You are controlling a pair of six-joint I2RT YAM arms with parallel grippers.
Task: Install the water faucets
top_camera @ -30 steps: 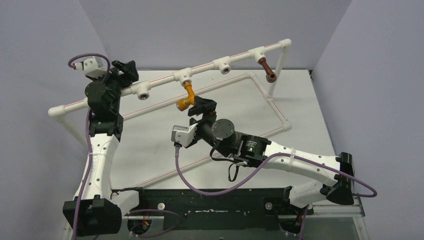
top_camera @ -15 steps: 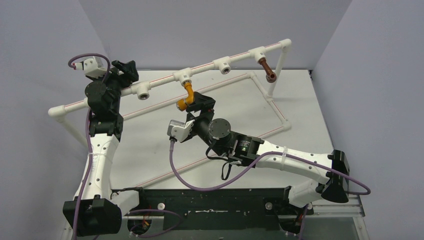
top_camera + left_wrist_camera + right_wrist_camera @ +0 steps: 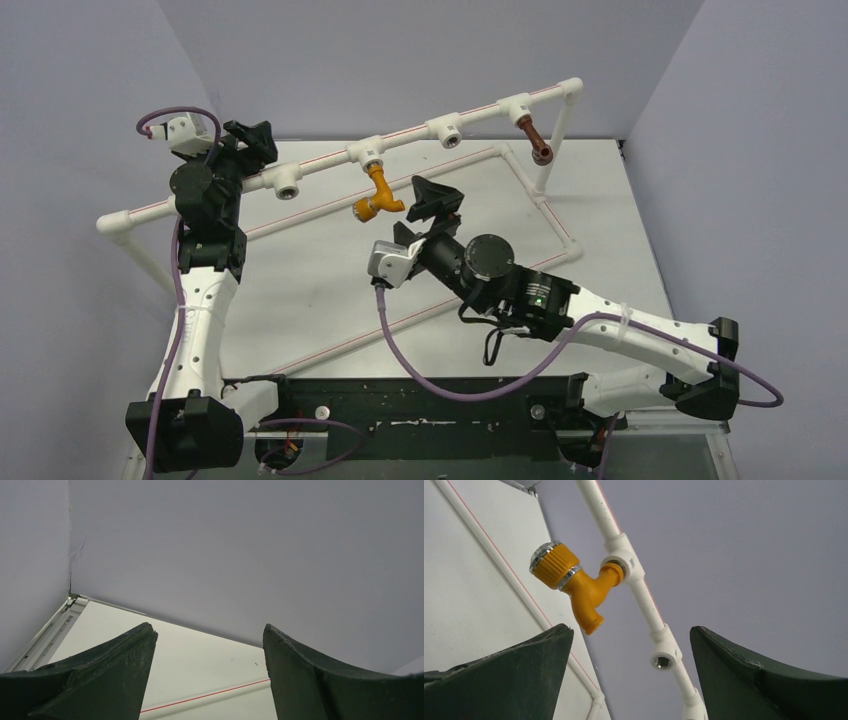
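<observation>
Both the orange tap (image 3: 376, 192) and the brown tap (image 3: 534, 138) hang on the white pipe (image 3: 325, 165). The left gripper (image 3: 207, 635) and right gripper (image 3: 631, 630) gape wide, empty.

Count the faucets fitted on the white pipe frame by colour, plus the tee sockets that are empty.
orange-yellow faucet: 1
reddish-brown faucet: 1
empty white tee sockets: 2
Total: 4
</observation>
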